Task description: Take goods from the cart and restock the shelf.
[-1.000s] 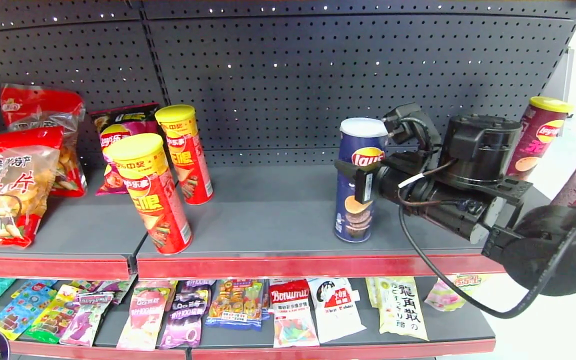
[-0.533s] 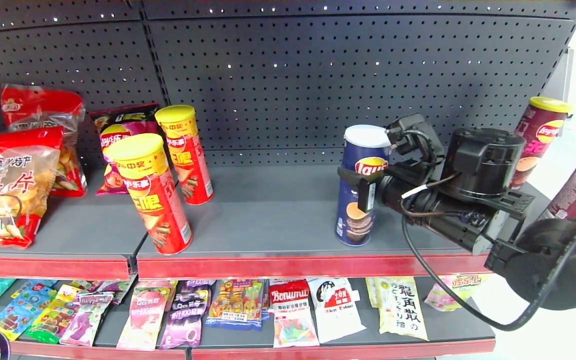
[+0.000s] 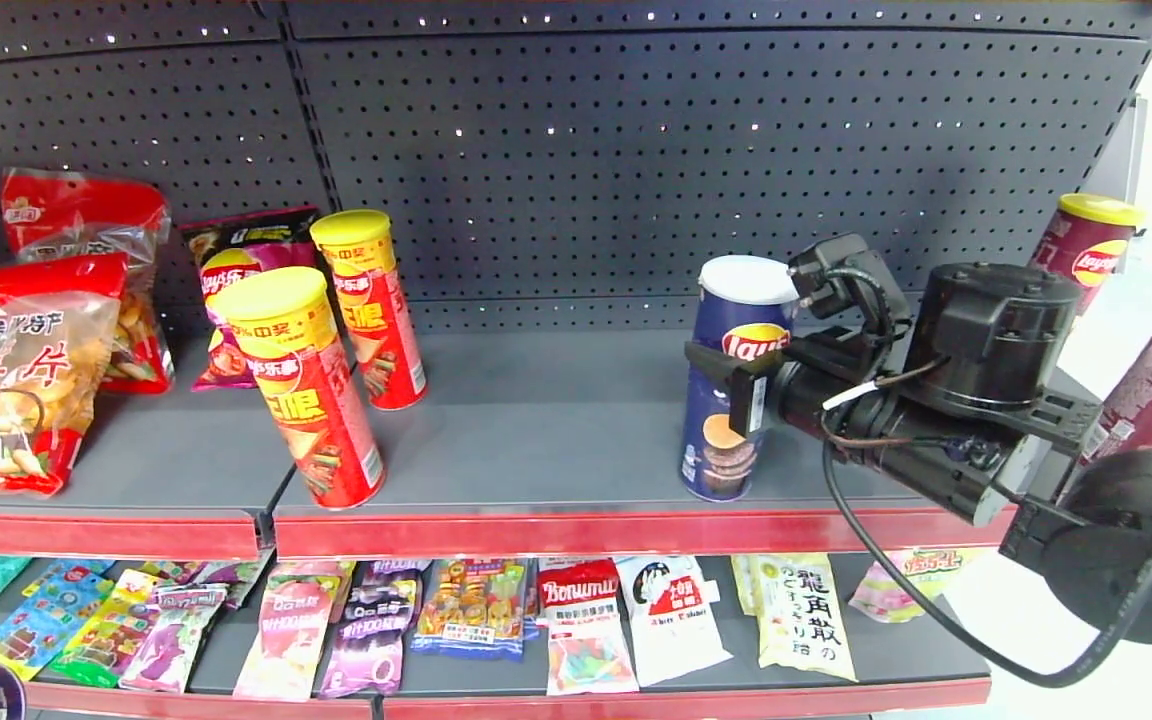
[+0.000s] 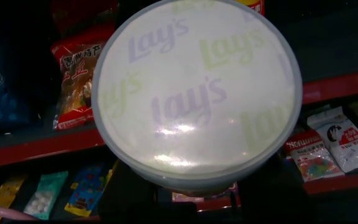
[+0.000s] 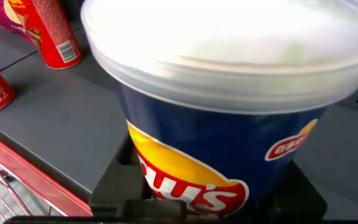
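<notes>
Right pincer [image 3: 739,385], closed on the upright dark-blue cylindrical chip can [image 3: 726,450], holds its long axis vertical, base just inside the grey shelf's [image 3: 536,440] front edge; left pincer [image 4: 197,196] carries a white-lidded can [image 4: 194,93].

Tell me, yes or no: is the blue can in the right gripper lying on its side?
No, the blue can is upright, white lid on top, with the right gripper clamped round its middle.

Bare shelf [image 3: 536,430] lies open between the red cans [image 3: 311,390] and the blue can [image 3: 726,400]; rightward, maroon cans [image 3: 1081,240] crowd the end, pegboard wall [image 3: 586,180] close behind
</notes>
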Motion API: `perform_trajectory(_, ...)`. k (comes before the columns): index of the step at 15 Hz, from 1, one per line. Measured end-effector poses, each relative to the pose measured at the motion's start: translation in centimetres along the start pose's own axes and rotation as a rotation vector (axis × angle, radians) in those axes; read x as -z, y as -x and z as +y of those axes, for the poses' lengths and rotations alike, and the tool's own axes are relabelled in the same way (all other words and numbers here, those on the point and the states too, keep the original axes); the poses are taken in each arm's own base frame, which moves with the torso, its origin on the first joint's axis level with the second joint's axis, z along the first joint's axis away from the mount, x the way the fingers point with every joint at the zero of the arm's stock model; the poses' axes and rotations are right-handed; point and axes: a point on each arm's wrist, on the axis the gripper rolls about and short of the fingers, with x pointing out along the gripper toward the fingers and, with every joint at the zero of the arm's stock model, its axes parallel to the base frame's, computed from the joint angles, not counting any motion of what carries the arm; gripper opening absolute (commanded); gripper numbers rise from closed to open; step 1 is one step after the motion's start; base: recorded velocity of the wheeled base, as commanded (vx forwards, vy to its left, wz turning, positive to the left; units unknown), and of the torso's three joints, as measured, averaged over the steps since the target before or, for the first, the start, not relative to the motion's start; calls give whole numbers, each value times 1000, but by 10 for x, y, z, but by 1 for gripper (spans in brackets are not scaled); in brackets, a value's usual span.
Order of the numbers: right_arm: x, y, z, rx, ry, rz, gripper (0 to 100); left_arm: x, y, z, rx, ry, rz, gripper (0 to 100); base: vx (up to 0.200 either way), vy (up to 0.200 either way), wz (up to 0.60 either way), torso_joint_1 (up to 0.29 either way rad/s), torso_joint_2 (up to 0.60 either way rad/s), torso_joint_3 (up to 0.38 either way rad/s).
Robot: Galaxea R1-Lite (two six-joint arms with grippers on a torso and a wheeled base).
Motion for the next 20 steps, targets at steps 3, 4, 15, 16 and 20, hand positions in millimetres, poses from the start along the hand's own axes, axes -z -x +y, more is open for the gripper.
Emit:
perform_trajectory(3,1,1,0,-2,0,5,0,0,0,0,-1,1,-1,0,0,0,0,0,0,0)
perform_trajectory(4,1,1,0,-2,0,5,0,0,1,0,-1,1,-2,0,0,0,0,0,0,0)
perform_trajectory(15,3,14,4,-7,-3,17,100,1,1,0,1,1,-4,0,0,0,0,0,0,0)
perform_trajectory(16,5,22,4,-5,-2,23,100,1,1,0,4,1,-5,0,0,0,0,0,0,0)
perform_trajectory(20,17,75,1,-17,8,54,100,1,1,0,9,1,-4,0,0,0,0,0,0,0)
